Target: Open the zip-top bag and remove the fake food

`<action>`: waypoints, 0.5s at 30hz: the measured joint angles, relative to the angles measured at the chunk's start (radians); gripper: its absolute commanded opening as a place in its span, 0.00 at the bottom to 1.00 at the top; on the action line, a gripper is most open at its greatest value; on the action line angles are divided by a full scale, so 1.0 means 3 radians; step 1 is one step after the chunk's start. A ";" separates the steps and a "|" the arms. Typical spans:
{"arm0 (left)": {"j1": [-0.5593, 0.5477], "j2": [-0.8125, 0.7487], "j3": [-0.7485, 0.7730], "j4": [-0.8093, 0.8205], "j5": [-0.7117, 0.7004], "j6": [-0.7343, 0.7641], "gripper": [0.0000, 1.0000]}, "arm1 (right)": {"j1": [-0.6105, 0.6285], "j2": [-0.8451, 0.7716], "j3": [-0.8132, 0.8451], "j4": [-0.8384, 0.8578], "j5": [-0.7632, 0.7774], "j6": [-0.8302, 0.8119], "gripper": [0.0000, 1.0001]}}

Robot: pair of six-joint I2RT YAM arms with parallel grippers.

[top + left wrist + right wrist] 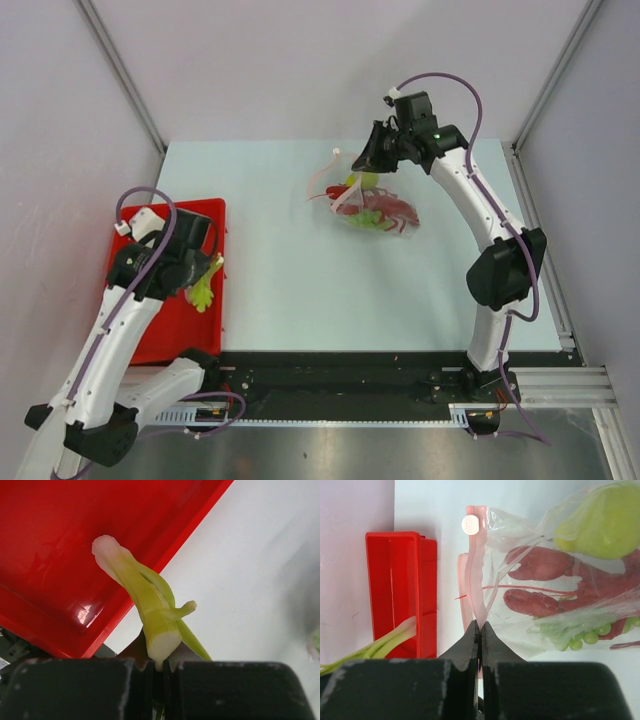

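Landmark: red tray (pixel 170 325), at the left side of the table (pixel 300 290); I give every position below from it.
Left gripper (pixel 161 662): I read the fingers as closed tight on the green end of the stalk vegetable (pixel 150 605).
Stalk vegetable: it hangs over the tray's right rim, with the pale tip above the tray floor and the green leaves toward the table side. I cannot tell whether it touches the tray.
Right gripper (pixel 481 629): pressed together on the zip strip (pixel 476 575) of the bag (pixel 372 205), with thin pink plastic pinched between the tips.
Bag: on the table well to the right of the tray and farther from the arm bases. It is clear and crinkled.
Zip strip: it runs up from the fingers to a white slider (pixel 470 524) at its end. I see a second pink lip just beside the clamped one, on the tray side.
Contents: lobster (pixel 560 582), pear (pixel 600 527) and grapes (pixel 577 637) are all inside the bag. The pear lies on the side away from the arm bases, and the grapes lie under the lobster.
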State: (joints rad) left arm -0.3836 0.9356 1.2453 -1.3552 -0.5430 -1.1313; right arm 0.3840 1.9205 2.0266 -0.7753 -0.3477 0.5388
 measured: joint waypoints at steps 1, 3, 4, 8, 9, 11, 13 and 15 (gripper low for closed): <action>0.0000 0.0014 0.0000 -0.0004 -0.0009 -0.0061 0.00 | 0.0000 -0.0017 -0.0027 0.0001 -0.0008 0.0000 0.00; 0.0004 0.0109 0.0000 -0.0004 -0.0011 -0.0182 0.00 | 0.0000 -0.0046 -0.0072 0.0009 -0.0023 0.0005 0.00; 0.0020 0.0169 0.0000 0.0001 -0.0011 -0.0221 0.00 | 0.0000 -0.0058 -0.0086 0.0010 -0.0029 0.0006 0.00; 0.0332 0.0642 0.0151 0.0025 -0.0039 -0.0280 0.00 | -0.0004 -0.0081 -0.0111 0.0010 -0.0053 0.0008 0.00; 0.0434 0.0778 0.0225 0.0033 -0.0062 -0.0281 0.00 | -0.0004 -0.0084 -0.0111 0.0009 -0.0057 0.0008 0.00; 0.0684 0.1123 0.0380 0.0109 -0.0132 -0.0267 0.00 | -0.0005 -0.0093 -0.0117 0.0011 -0.0062 0.0008 0.00; 0.0856 0.1366 0.0469 0.0159 -0.0200 -0.0233 0.00 | -0.0010 -0.0102 -0.0130 0.0011 -0.0069 0.0008 0.00; 0.1027 0.1577 0.0553 0.0183 -0.0200 -0.0179 0.00 | -0.0018 -0.0112 -0.0139 0.0011 -0.0081 0.0008 0.00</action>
State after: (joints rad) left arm -0.0753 1.4086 1.4113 -1.3003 -0.6029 -1.1851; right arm 0.3786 1.8870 1.9850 -0.7719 -0.3721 0.5411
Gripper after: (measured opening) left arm 0.041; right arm 0.018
